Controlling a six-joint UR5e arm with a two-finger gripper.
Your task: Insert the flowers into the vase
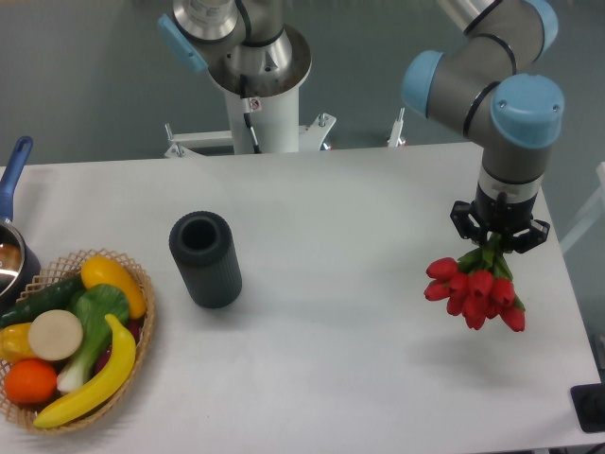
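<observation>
White and wide, the flat tabletop [340, 218] is filling most of the room before me, with a grey wall running behind it. Reaching in from the upper right, the silver robot arm with pale blue joint caps [492, 85] is hanging over the table's right side, its wrist pointing straight down. On the far left, the round wicker basket [142, 326] is sitting near the front edge, holding a yellow banana, an orange, green vegetables and a pale round slice. Behind the basket, a dark metal pot with a blue handle [13, 203] is poking in at the left edge, only partly showing. Right of the basket and apart from it, the dark grey ribbed cylindrical vase [205, 259] is standing upright, its round mouth open to the ceiling. Well apart from that, on the right, the bunch of red tulips with green stems [475, 288] is dangling heads-down above the table, casting a soft shadow below. The small black two-finger gripper [498, 236] is pinching the green stems at their top, its fingers closed around them.
</observation>
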